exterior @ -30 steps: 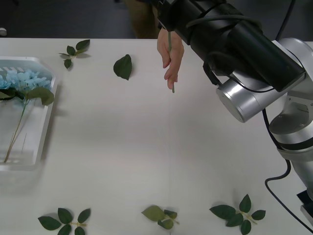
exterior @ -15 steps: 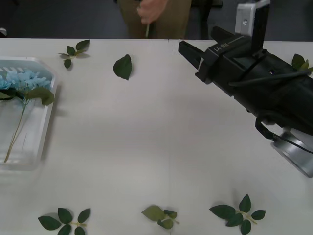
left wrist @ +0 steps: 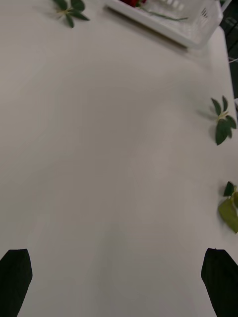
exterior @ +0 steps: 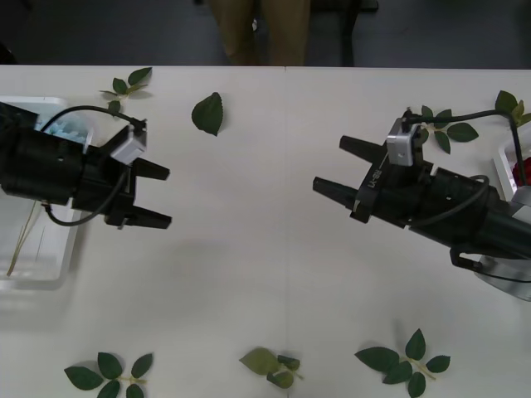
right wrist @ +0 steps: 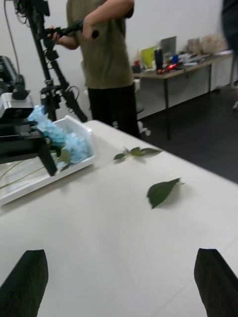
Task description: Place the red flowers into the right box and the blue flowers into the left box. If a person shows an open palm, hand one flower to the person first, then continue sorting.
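From the front view, my left gripper [exterior: 159, 196] hangs over the white table [exterior: 249, 249] with its two black fingers spread wide and nothing between them, pointing toward the middle; my right gripper [exterior: 336, 166] faces it from the other side, also spread wide and empty, the two well apart. Behind my left gripper sits the left box [exterior: 50, 269], its rim showing past my arm, with a bit of the blue flowers [exterior: 73, 124] peeking above the arm and a thin stem lying on the tray floor. Behind my right gripper, at the table's edge, is the right box [exterior: 503, 162] with a dark red flower [exterior: 523, 170] inside. Loose leaf sprigs [exterior: 398, 361] lie scattered nearer to me than both grippers, and a single leaf [exterior: 209, 113] lies beyond my left gripper. In the right wrist view, my fingers [right wrist: 27, 287] stand far apart over bare table; ahead of them I see the left gripper [right wrist: 34, 148], dark and just in front of the left box [right wrist: 59, 176], where the blue flowers [right wrist: 62, 138] rest. In the left wrist view, my fingers [left wrist: 15, 280] are likewise wide apart above bare table, and far ahead lies the right box [left wrist: 183, 25] holding red flowers [left wrist: 133, 3] with a green stem.
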Controlling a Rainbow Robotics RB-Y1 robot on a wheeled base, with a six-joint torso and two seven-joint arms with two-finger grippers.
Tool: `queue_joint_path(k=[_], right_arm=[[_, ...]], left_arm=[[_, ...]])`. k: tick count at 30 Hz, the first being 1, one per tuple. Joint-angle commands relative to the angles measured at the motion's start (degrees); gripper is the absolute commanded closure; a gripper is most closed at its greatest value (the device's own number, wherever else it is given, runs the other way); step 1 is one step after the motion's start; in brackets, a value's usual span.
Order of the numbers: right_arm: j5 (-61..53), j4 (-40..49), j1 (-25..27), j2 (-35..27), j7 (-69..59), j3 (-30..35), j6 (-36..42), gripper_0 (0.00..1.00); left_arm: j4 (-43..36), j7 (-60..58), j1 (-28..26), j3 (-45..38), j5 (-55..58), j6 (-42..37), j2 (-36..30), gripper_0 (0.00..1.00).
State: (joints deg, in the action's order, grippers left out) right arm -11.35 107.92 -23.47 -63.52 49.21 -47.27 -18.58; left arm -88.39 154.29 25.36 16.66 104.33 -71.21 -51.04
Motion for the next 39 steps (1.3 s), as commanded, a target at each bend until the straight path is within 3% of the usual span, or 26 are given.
queue_joint_path(k=[1, 5, 8, 11, 14, 17, 21, 25, 34, 39], right_arm=[[-0.26, 1.51, -10.11, -2.58, -11.33, -9.85, 1.18, 0.14], [-0.61, 2.47, -11.69, -0.91, -14.40, -11.88, 9.26, 0.14], [-1.31, 4.93, -10.99, 1.64, -14.05, -10.29, 19.63, 0.14], [-0.43, 10.30, -8.17, 5.07, -13.26, -5.11, 36.77, 0.14], [-3.77, 11.44, -7.47, 8.06, -10.45, -3.00, 43.45, 0.14], [-12.12, 10.74, -6.59, 12.01, -0.08, 1.04, 50.04, 0.15], [-26.10, 10.21, -4.13, 16.85, 18.03, 11.06, 59.89, 0.14], [-39.10, 9.15, -2.72, 18.25, 32.79, 16.07, 62.35, 0.15], [-63.36, 8.71, -1.41, 9.64, 57.58, 16.78, 62.35, 0.15], [-86.39, 4.58, 2.20, 5.33, 78.41, 21.35, 62.35, 0.16]], left_arm=[[-0.82, 0.71, 5.93, 5.41, 2.72, 1.16, 5.43, 0.00], [0.68, 0.71, 8.65, 9.80, 5.09, 1.08, 9.03, 0.00], [1.29, 0.71, 8.92, 9.98, 4.65, -0.42, 12.54, 0.00], [4.19, 0.71, 8.92, 6.02, 2.90, -6.83, 15.97, 0.00], [6.21, 0.71, 8.92, 1.71, -0.01, -13.07, 18.26, 0.00], [7.18, 0.71, 8.92, -2.59, -3.78, -19.67, 20.02, 0.00], [7.09, 0.71, 8.04, -4.09, -4.40, -21.60, 20.10, 0.00], [7.09, 0.71, 8.04, -4.17, -4.40, -21.77, 20.10, 0.00], [7.09, 0.71, 7.69, -3.38, -4.31, -21.34, 19.75, 0.00], [7.09, 0.71, 6.37, -2.77, -4.05, -19.49, 18.61, 0.00]])
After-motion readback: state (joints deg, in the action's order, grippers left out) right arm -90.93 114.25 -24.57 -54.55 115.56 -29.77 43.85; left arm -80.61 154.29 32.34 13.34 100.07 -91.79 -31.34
